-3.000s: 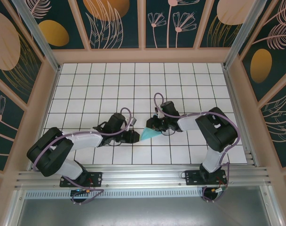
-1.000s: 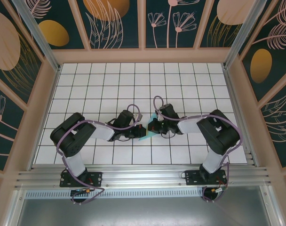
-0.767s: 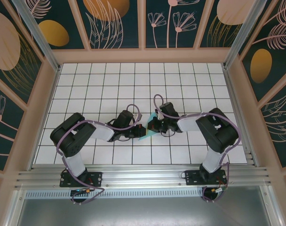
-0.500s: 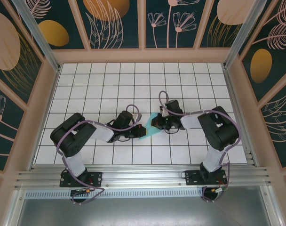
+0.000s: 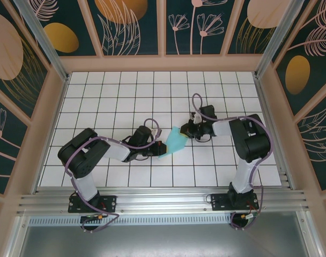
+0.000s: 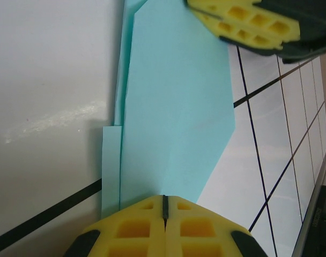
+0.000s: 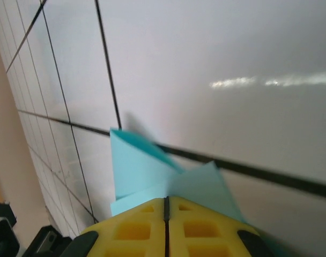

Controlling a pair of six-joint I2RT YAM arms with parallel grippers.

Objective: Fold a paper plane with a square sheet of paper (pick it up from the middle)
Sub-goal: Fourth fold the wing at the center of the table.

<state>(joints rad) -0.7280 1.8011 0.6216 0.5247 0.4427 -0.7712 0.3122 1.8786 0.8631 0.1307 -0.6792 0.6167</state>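
So the folded sheet of paper point(image 5: 176, 141) is lying between the two arms, a bit toward 6 o'clock from the middle of the white tiled desk point(image 5: 109, 96) in the top view. It's light turquoise and looks like a stubby pointed wedge at this stage. The left gripper point(image 5: 161, 149) is on the 8 o'clock end and the right gripper point(image 5: 190, 130) is on the 2 o'clock end. In the left wrist view, the yellow fingers point(image 6: 131, 230) are pressed tight together and resting on top of the paper, so that one's pressing down on the sheet. You can also see a couple of layers there, with a narrower strip poking out along the 9 o'clock side. The right arm's yellow pads point(image 6: 249, 21) sit at the far corner, around 1 o'clock. It's the same deal in the right wrist view: the fingers point(image 7: 206, 230) are squeezed together on the paper, with a folded flap sticking up toward 11 o'clock over a black tile line. Honestly can't tell if the sheet is touching the desk or just above it, though it does throw a soft shadow.
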